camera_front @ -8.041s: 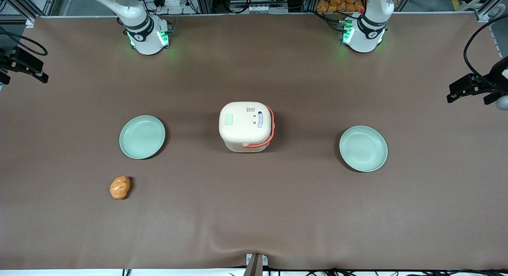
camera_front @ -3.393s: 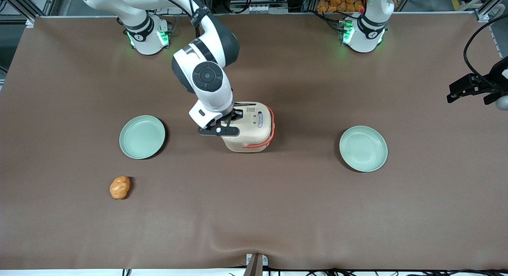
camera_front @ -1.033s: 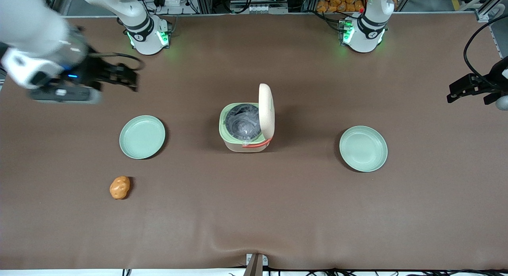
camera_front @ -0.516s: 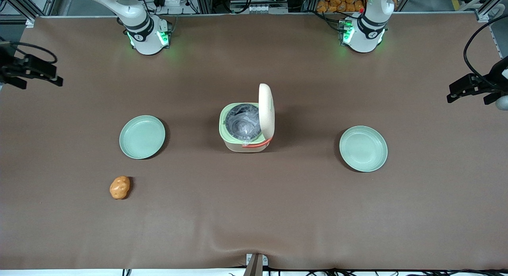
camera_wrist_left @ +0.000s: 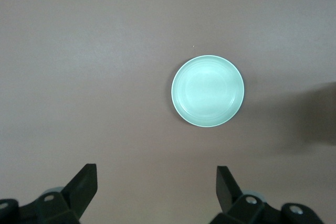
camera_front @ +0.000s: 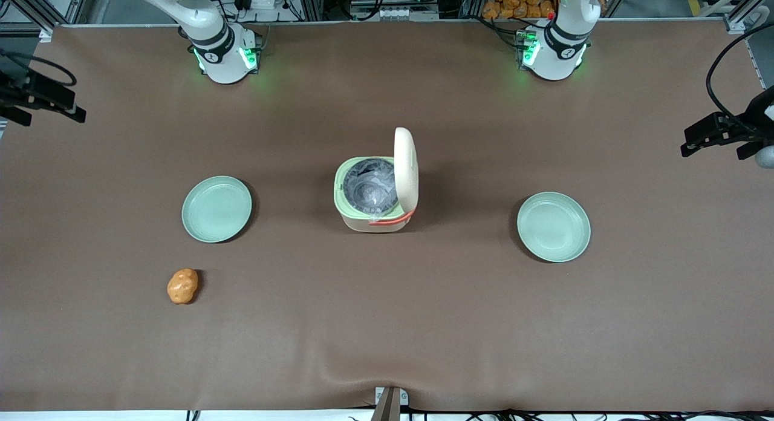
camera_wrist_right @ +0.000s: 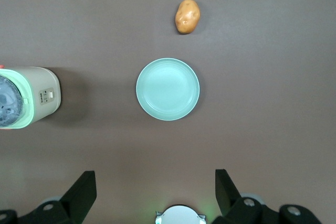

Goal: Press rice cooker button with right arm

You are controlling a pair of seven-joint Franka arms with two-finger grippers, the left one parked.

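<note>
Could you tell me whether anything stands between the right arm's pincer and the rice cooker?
Nothing visible does. The pincer, fingers open, hangs at the working arm's end of the table; the rice cooker sits mid-table, lid up. A green plate lies flat roughly between them, too low to block, and the potato sits nearer the front camera.

Brown table mat (camera_front: pixel 387 324), aluminium frame rails (camera_front: pixel 36 9)

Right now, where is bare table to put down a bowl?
Free: between the rice cooker and either plate, and the strip nearer the camera than the potato. The open claw is parked at the working arm's end.
</note>
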